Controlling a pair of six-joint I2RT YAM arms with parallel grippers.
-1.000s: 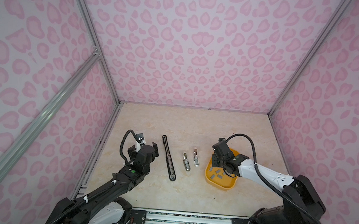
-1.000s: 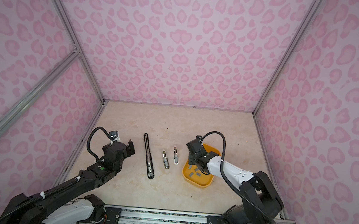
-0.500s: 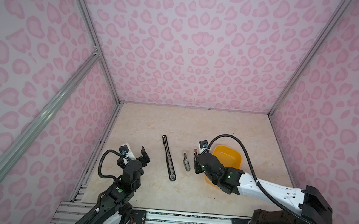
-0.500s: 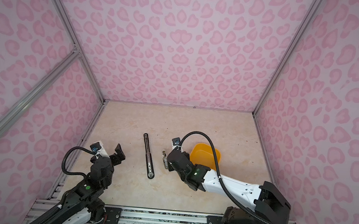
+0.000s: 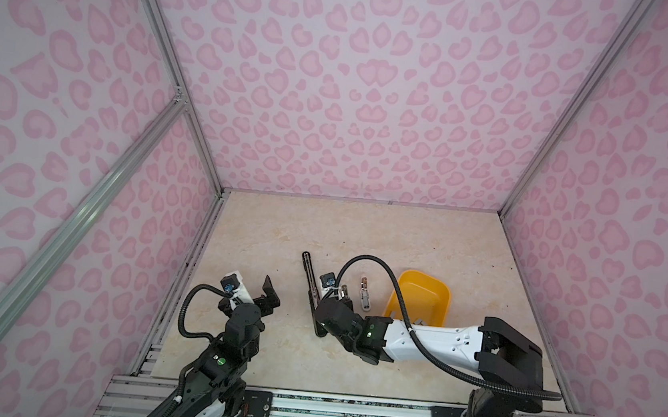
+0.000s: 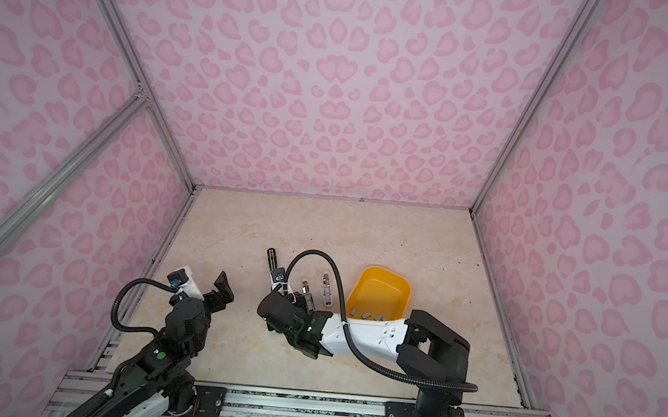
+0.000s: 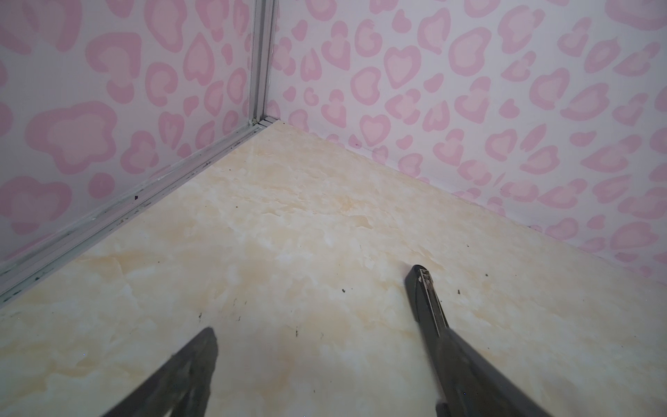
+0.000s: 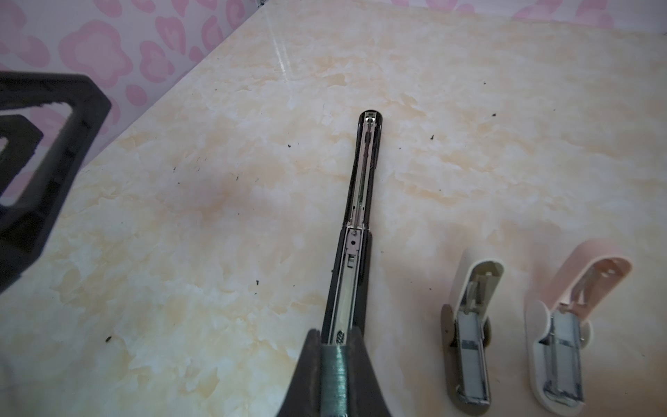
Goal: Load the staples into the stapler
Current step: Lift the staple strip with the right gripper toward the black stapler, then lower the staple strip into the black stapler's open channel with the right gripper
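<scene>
A long black stapler point(image 8: 364, 173) lies opened flat on the table, its metal channel facing up; both top views show it point(image 5: 311, 278) point(image 6: 273, 260). My right gripper point(image 8: 334, 332) is shut on a grey ribbed strip of staples point(image 8: 334, 379), just above the near end of that channel. More staples point(image 6: 366, 316) lie in the yellow tray point(image 6: 383, 285). My left gripper point(image 5: 257, 298) point(image 7: 328, 330) hangs open and empty left of the stapler, whose far end point(image 7: 424, 289) shows beside one finger.
Two small staplers lie open right of the black one, a white one point(image 8: 469, 325) and a pink one point(image 8: 563, 325), seen in a top view as well point(image 6: 306, 292) point(image 6: 326, 288). The left wall rail point(image 7: 144, 195) runs close to the left arm.
My right gripper has left the yellow tray and moved left to the near end of the black stapler, carrying a strip. The left arm has drawn back toward the front edge.
</scene>
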